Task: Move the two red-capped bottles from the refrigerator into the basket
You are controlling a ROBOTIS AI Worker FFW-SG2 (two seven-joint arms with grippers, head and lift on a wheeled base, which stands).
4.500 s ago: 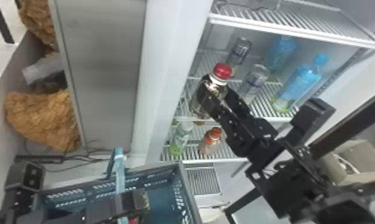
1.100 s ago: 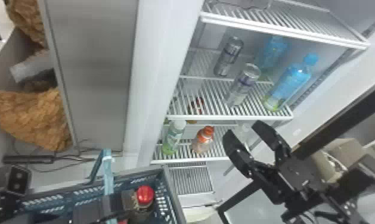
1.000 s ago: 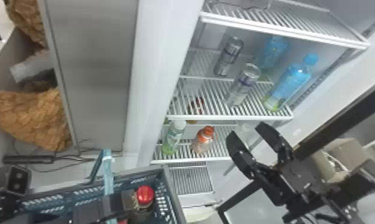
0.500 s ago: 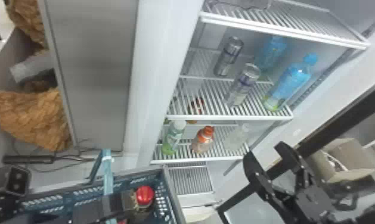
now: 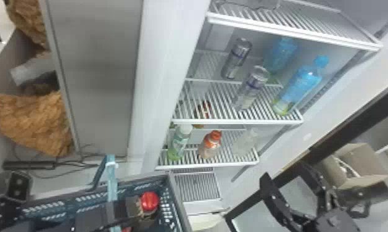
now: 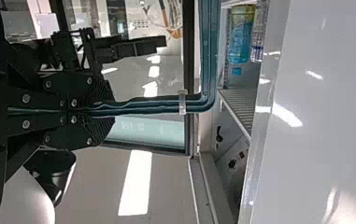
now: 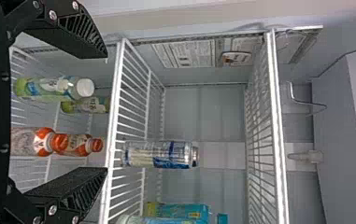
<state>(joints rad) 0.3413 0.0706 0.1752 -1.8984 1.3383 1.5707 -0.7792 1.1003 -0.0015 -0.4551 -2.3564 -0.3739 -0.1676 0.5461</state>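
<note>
In the head view, my left gripper is low at the left, on the basket's handle. The left wrist view has my left gripper shut on that handle. One red-capped bottle is inside the blue basket, cap up, beside this gripper. A second red patch shows low under the handle, mostly hidden. At the lower right, outside the refrigerator, my right gripper stands open and holds nothing; the right wrist view looks past my right gripper at the shelves.
Refrigerator shelves hold silver cans, blue bottles, an orange-capped bottle and a white-capped green one. The refrigerator's pale side wall rises behind the basket. A cardboard box lies at the right.
Earlier my right gripper held a red-capped bottle before the shelves; that bottle is now in the basket, let go. The opened right gripper has drawn back down and right. My left gripper stays on the handle.
</note>
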